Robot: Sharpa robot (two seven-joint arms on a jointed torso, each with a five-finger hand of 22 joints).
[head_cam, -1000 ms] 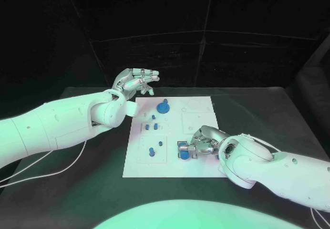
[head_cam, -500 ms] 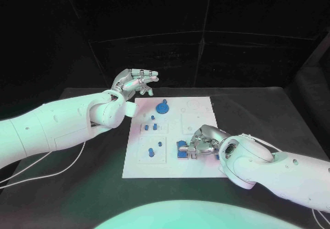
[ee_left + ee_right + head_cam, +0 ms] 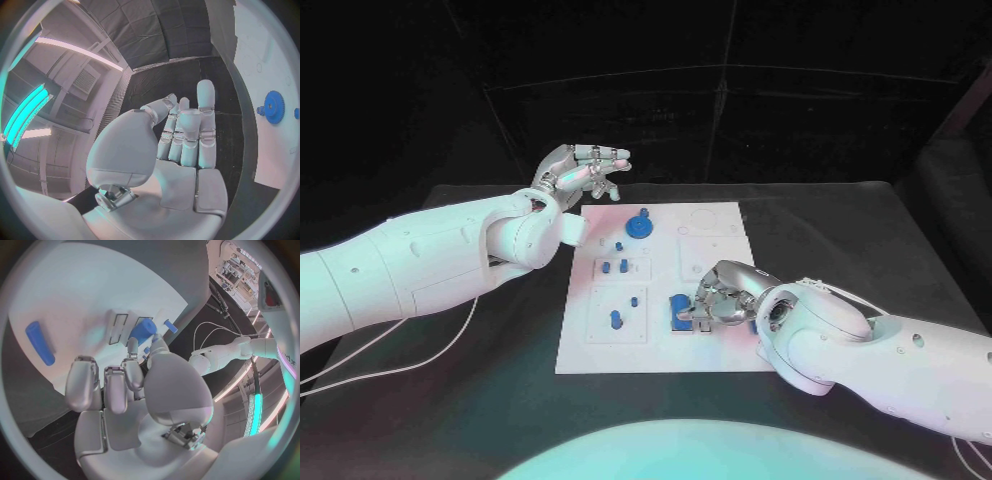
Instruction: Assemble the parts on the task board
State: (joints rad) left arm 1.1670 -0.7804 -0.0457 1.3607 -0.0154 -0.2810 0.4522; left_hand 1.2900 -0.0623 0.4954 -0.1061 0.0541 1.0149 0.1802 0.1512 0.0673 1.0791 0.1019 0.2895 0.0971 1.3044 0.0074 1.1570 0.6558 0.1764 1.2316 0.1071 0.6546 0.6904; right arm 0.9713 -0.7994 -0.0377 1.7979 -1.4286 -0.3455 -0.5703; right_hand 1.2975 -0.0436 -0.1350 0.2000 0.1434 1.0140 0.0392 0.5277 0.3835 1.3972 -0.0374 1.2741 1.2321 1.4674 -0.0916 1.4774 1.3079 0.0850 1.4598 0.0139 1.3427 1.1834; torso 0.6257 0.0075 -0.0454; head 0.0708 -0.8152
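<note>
Nearest, the right hand (image 3: 714, 298) rests low on the near right part of the task board (image 3: 589, 350), its fingers pinching a blue part (image 3: 682, 310) against the board's surface. Just left of it a small blue peg (image 3: 616, 319) stands in the board, with more small pegs (image 3: 623, 265) farther up. Beyond those, a blue gear (image 3: 640, 225) sits near the board's far edge. Farthest, the left hand (image 3: 583, 170) hovers above the table (image 3: 473, 400) by the board's far left corner, fingers loosely curled and apart, holding nothing
</note>
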